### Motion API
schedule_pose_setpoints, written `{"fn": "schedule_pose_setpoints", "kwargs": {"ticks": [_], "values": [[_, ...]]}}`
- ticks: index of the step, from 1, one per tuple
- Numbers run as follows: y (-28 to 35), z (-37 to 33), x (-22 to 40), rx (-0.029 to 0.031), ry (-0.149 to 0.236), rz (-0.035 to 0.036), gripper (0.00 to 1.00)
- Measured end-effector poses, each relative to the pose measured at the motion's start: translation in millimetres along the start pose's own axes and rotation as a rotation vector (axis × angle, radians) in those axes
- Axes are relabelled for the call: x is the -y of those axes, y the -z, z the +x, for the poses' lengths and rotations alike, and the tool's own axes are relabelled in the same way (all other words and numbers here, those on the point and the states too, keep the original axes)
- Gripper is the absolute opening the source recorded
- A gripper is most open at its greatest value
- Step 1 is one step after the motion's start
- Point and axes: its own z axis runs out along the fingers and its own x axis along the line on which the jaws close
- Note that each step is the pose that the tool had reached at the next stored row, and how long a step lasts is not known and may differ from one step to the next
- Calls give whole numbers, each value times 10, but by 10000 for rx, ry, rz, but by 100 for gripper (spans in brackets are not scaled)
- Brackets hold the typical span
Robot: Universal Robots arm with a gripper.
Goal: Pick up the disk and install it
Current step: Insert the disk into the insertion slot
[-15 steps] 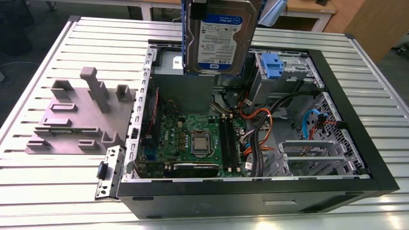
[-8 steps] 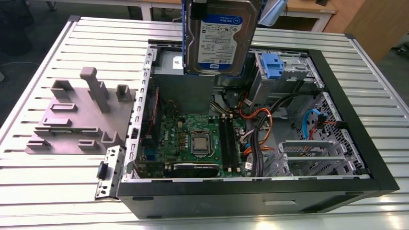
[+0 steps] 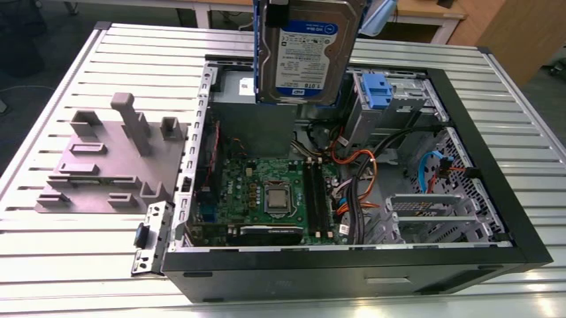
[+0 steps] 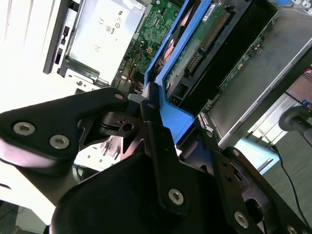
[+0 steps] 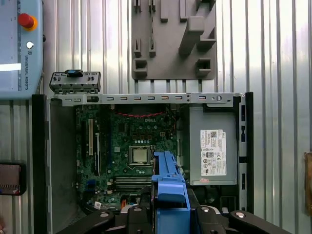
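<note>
The hand [image 4: 155, 109] grips the disk [image 3: 305, 53] by its blue bracket [image 5: 169, 187], upright above the open case [image 3: 354, 271]. Held only at that plastic edge, it could tilt or slip and strike the cables [image 3: 354, 162] or board [image 3: 238, 179] below.

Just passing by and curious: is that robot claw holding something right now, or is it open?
Gripper: shut on the disk, clamping its blue bracket, with the disk held upright over the open computer case.
</note>
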Motion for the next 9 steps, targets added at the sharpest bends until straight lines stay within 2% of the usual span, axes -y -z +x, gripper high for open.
{"fn": "schedule_pose_setpoints", "kwargs": {"ticks": [9], "values": [[-1,75,2,1,-1,1,36]]}}
